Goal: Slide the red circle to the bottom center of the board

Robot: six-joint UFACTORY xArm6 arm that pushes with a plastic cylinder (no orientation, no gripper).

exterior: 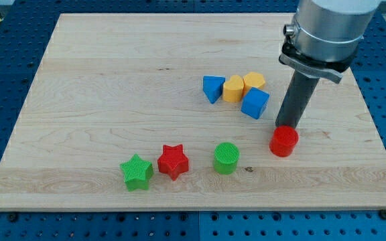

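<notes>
Here my tip (286,126), a bare rod end effector holding nothing, touches the red circle (284,142) from the view's top; the goal lies toward the view's lower left.

Lab — blue perforated bench (19,27)

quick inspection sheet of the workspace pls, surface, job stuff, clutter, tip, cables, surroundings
surface: wooden board, flat, unmarked
job's things: red circle at the view's lower right, short of bottom center
clutter: blue triangle, two yellow blocks and blue cube bunched mid-board; green star, red star, green circle in a lower row
grippers: none; my tip touches the red circle's top edge
cables: a thin white one at the view's top right corner, off the board
surroundings: blue perforated table
</notes>
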